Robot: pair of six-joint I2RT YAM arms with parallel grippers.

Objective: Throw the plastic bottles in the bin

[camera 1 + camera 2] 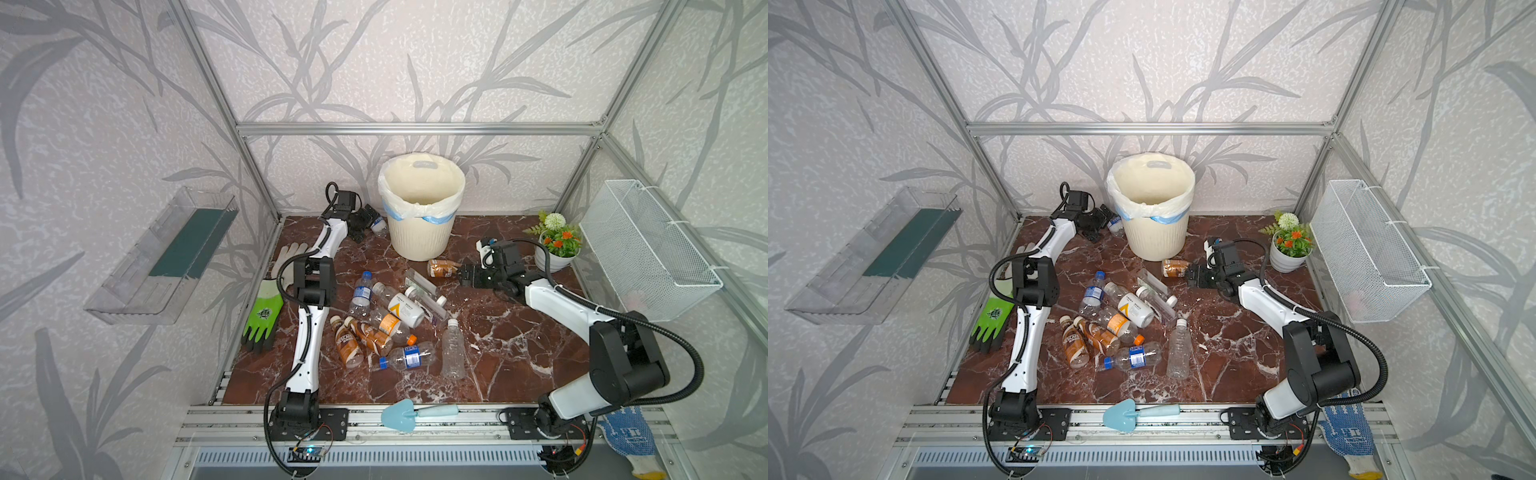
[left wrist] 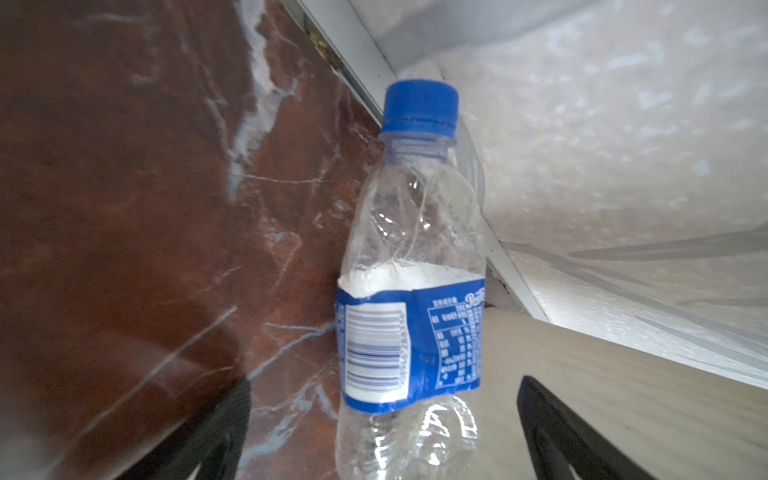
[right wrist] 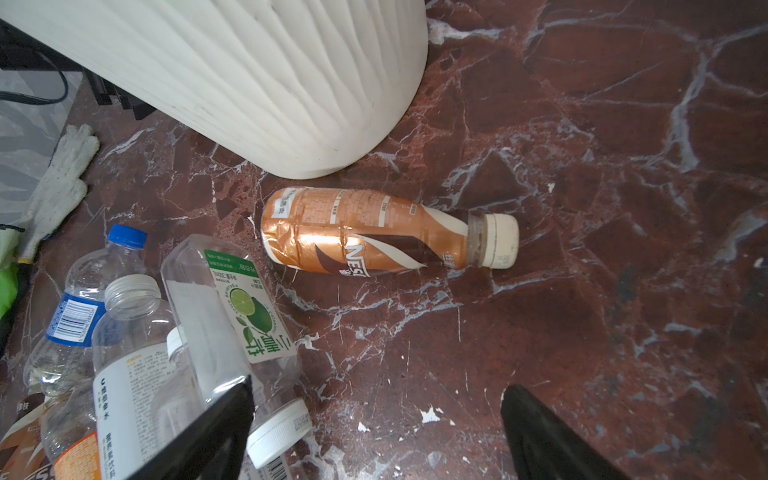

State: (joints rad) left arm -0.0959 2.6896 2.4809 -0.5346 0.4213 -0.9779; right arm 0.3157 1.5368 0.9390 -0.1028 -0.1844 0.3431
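Observation:
The bin [image 1: 419, 237] [image 1: 1154, 239], cream and ribbed with a white liner, stands at the back middle. My left gripper [image 1: 371, 222] [image 2: 384, 415] is open at the bin's left side, low by the floor. A clear blue-capped bottle [image 1: 379, 225] [image 2: 411, 257] sits between its fingers, touching neither, beside the bin wall [image 2: 623, 395]. My right gripper [image 1: 462, 275] [image 3: 376, 436] is open and empty, facing a brown-labelled bottle [image 1: 442, 268] [image 3: 365, 232] that lies by the bin's base [image 3: 249, 83]. Several more plastic bottles [image 1: 390, 320] [image 1: 1121, 320] lie heaped mid-floor.
A flower pot [image 1: 555, 251] and a wire mesh basket [image 1: 648, 249] are at the right. A green glove [image 1: 262, 318] and a white glove [image 1: 289, 253] lie left of my left arm. A blue trowel [image 1: 415, 413] rests on the front rail.

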